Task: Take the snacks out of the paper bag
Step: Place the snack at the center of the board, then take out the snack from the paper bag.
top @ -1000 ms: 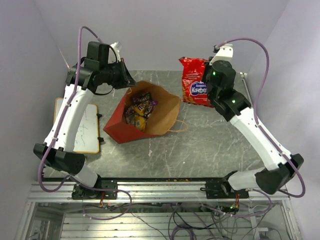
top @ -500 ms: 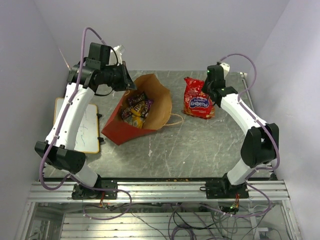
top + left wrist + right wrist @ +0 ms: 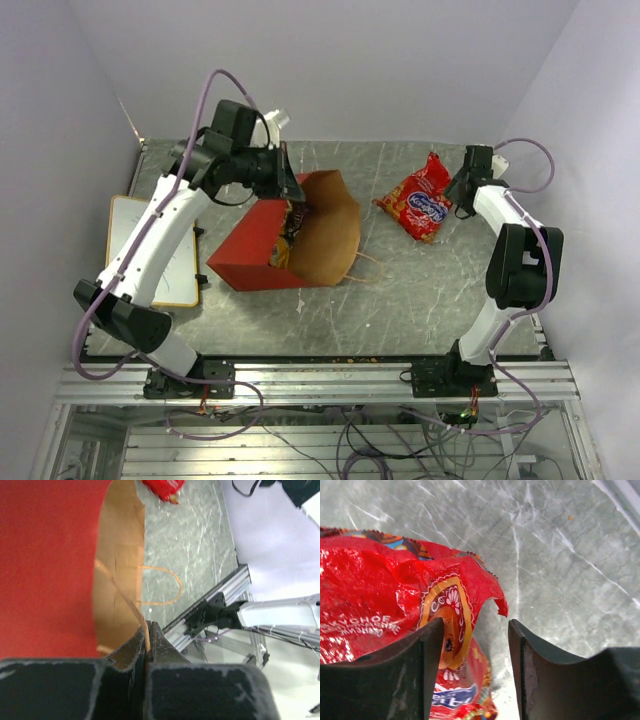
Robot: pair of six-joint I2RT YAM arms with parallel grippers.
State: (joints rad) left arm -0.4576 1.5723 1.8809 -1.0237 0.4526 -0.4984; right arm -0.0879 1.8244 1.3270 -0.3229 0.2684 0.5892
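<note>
Jaws pressed together, the left gripper (image 3: 146, 629) pinches a handle of the paper bag (image 3: 47, 565), smooth red outside and matte brown kraft inside. Another thin twisted handle (image 3: 162, 587) loops just beyond the fingertips, and candy packets (image 3: 289, 232) show in the bag's mouth below the pinch. The right gripper (image 3: 476, 626) stands spread and holds nothing above the grey veined table (image 3: 560, 555). A pointed corner of the crinkly, glossy red chip bag (image 3: 375, 580) reaches into the gap between its jaws.

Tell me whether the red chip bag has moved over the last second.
Yes. Against the whiteboard, the red chip bag has shifted rightward and slightly toward the near edge; it now lies on the table.
</note>
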